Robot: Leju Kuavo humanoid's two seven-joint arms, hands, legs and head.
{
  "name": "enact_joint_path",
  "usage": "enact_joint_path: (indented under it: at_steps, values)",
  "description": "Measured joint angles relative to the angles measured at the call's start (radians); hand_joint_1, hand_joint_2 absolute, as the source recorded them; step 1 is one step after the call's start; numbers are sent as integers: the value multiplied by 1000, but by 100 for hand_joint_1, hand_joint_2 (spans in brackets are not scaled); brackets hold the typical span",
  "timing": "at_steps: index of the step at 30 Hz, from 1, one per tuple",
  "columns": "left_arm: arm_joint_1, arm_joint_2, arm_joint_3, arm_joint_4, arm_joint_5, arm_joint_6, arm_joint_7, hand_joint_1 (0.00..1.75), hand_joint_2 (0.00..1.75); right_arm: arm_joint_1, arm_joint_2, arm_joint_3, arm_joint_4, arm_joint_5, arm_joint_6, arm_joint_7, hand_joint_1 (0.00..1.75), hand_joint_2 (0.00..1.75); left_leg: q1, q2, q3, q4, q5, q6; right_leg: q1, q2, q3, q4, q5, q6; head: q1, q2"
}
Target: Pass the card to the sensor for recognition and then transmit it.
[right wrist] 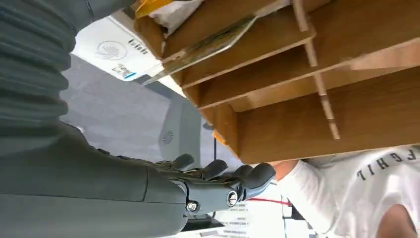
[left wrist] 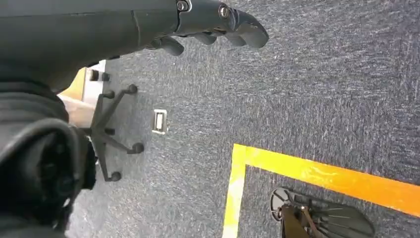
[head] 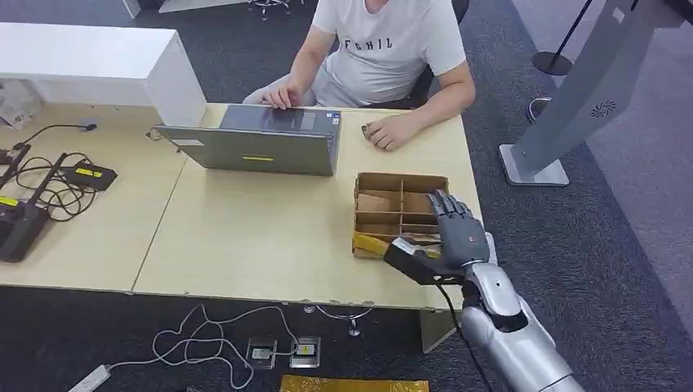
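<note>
Fingers of my right hand (head: pixel 459 230) spread, holding nothing, over the compartmented box (head: pixel 384 184) on the tabletop (head: pixel 245 237); the card (right wrist: pixel 208 45) lies inside. Pickup comes first, I judge: lower and pinch it.

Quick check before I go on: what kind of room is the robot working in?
Most likely an office or lab workspace: a person sits at a pale desk with a laptop, the floor is dark carpet, and a divided cardboard box lies by the right hand.
</note>
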Motion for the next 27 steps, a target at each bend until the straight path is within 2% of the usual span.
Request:
enact_joint_path:
  at_steps: [12, 27]
  values:
    - [-1, -1, 0, 0, 6, 1, 0, 0, 0, -37, 37, 16, 86, -18, -55, -41, 0, 175, 0, 0, 0, 0, 0, 0, 0, 0, 0, 0, 0, 0, 0, 0]
    - [0, -1, 0, 0, 13, 2, 0, 0, 0, -67, 48, 29, 156, -23, -68, -40, 0, 175, 0, 0, 0, 0, 0, 0, 0, 0, 0, 0, 0, 0, 0, 0]
